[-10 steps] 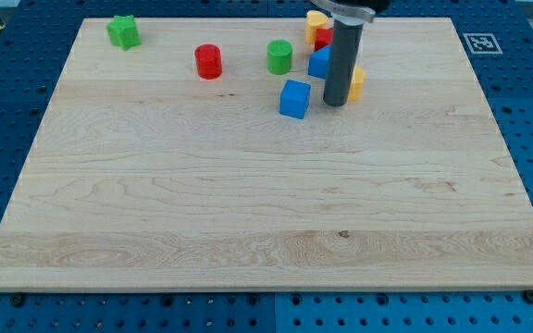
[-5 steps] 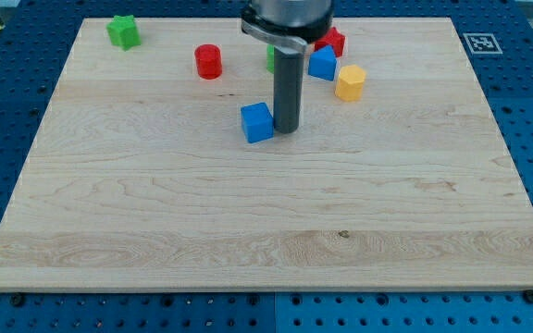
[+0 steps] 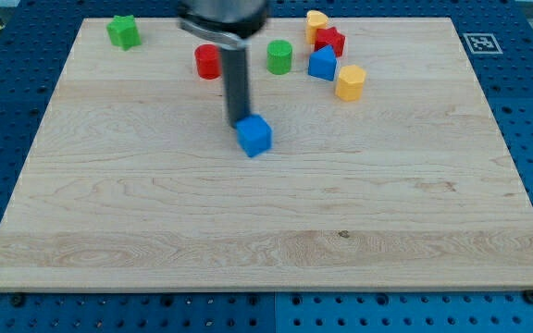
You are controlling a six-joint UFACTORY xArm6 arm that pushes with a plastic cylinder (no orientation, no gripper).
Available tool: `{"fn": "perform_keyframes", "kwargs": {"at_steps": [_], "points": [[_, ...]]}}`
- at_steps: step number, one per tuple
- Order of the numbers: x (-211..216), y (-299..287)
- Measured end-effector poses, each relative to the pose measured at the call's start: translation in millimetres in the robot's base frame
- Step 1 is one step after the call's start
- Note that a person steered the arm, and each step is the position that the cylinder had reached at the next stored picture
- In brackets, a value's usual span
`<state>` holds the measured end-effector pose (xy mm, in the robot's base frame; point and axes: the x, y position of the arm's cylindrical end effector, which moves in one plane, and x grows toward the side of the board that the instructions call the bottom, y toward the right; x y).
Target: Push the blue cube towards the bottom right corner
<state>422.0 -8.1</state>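
The blue cube (image 3: pixel 254 136) lies on the wooden board (image 3: pixel 266 231), a little left of centre in the view's upper half. My tip (image 3: pixel 238 120) is at the cube's upper left edge, touching or almost touching it. The dark rod rises from there towards the view's top.
A red cylinder (image 3: pixel 208 61) and a green cylinder (image 3: pixel 279 56) stand near the top. A green star-like block (image 3: pixel 123 31) is at the top left. At the top right are a yellow block (image 3: pixel 316 20), a red block (image 3: pixel 329 41), a blue triangular block (image 3: pixel 321 64) and a yellow block (image 3: pixel 349 82).
My tip has swept from the cube's right side to its upper left. The blue cube was pushed left and a little down from near the other blocks.
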Motion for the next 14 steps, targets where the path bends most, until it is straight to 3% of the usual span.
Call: {"fn": "perform_keyframes", "kwargs": {"at_steps": [1, 2, 4, 5, 6, 7, 9, 10, 11, 12, 13, 14], "points": [[9, 86], [-21, 72], [-8, -40], [27, 0], [49, 96], [55, 141], [65, 49], [102, 79], [108, 153], [111, 141], [108, 84], [66, 79]]}}
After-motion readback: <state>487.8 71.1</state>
